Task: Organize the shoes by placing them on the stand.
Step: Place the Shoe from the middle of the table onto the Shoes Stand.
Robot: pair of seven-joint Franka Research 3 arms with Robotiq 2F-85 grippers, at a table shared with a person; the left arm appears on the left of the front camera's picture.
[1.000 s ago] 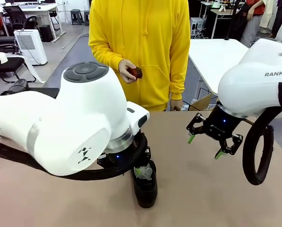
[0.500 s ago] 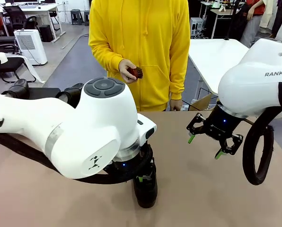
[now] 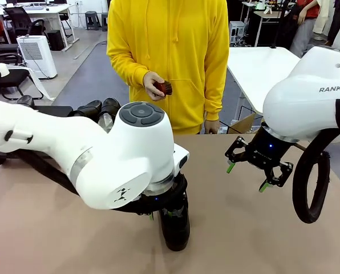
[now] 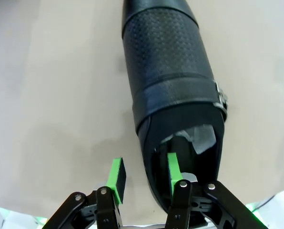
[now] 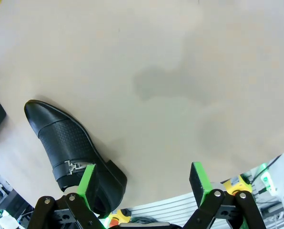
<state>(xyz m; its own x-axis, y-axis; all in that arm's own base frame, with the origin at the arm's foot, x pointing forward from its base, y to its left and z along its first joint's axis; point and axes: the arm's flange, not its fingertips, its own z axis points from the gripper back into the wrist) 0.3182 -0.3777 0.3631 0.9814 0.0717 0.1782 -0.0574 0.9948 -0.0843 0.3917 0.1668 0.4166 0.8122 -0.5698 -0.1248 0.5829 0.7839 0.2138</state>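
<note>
Here the left gripper (image 4: 143, 179) straddles the side wall of a shoe (image 4: 173, 86) near the table's (image 3: 244, 228) near edge, not yet clamped, while the right gripper (image 3: 258, 169) hangs open; closing, then lifting toward the stand, comes next.

Black shoe on tan table

The shoe (image 4: 168, 67) is showing a dotted black band; green pads (image 4: 116, 174) are glowing against the tan tabletop (image 4: 51, 90).

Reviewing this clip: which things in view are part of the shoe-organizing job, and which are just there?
Job:
- shoe on the table, left gripper part open astride its side wall, one finger inside, one outside
- more shoes at far left behind the left arm
- right gripper, open, holding nothing

Just there:
- small brown brush in the person's hand
- tan table
</note>
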